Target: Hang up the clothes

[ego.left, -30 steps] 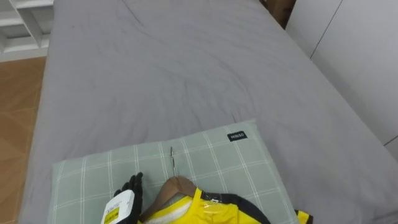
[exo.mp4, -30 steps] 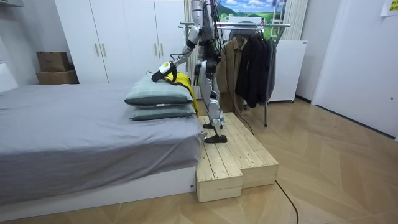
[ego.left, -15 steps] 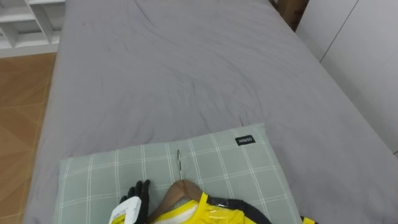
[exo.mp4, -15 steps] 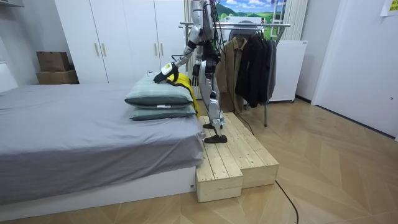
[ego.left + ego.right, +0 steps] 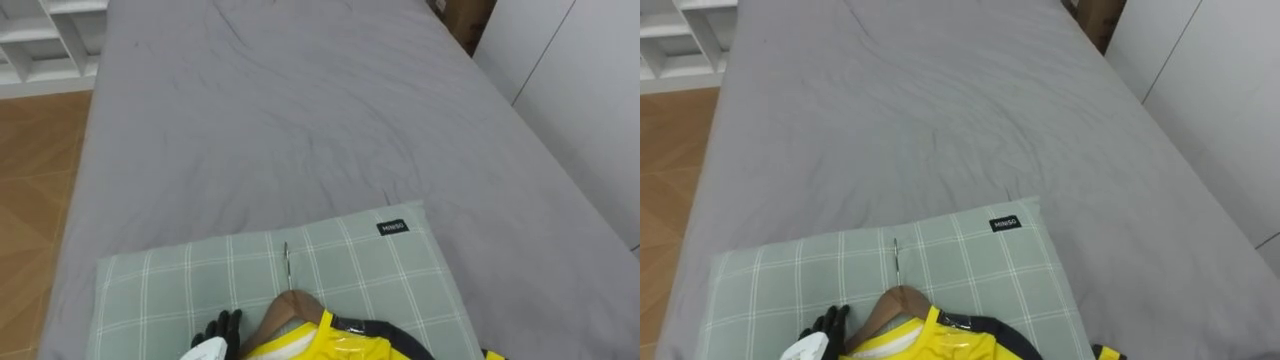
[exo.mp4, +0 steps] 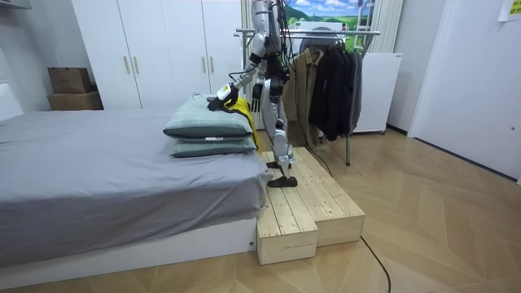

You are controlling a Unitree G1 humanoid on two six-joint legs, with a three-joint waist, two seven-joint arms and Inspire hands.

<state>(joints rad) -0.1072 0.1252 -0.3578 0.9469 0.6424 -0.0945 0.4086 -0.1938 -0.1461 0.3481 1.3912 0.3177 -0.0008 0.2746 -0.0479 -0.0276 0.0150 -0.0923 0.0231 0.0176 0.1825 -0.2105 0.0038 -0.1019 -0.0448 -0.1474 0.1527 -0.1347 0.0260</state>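
Observation:
A yellow garment (image 5: pixel 335 345) with dark trim lies on a wooden hanger (image 5: pixel 287 304) at the near edge of a green checked pillow (image 5: pixel 385 275). The hanger's metal hook (image 5: pixel 286 262) points up the pillow toward the bed. My left hand (image 5: pixel 222 328) rests on the pillow just left of the hanger, its dark fingers straight and holding nothing. From the room view I stand on a wooden platform (image 6: pixel 305 203) at the bed's foot end, left arm stretched over the stacked pillows (image 6: pixel 207 126). My right hand (image 6: pixel 257 99) hangs by my body.
The grey bed (image 5: pixel 300 120) stretches away beyond the pillow. A white shelf (image 5: pixel 40 40) and wood floor lie to its left. Behind me stands a clothes rack (image 6: pixel 330 81) with dark coats, then white wardrobes (image 6: pixel 163 49) and cardboard boxes (image 6: pixel 69 85).
My left hand has drawn back toward the lower edge of the eye view, so less of it shows. The hanger and garment lie as before.

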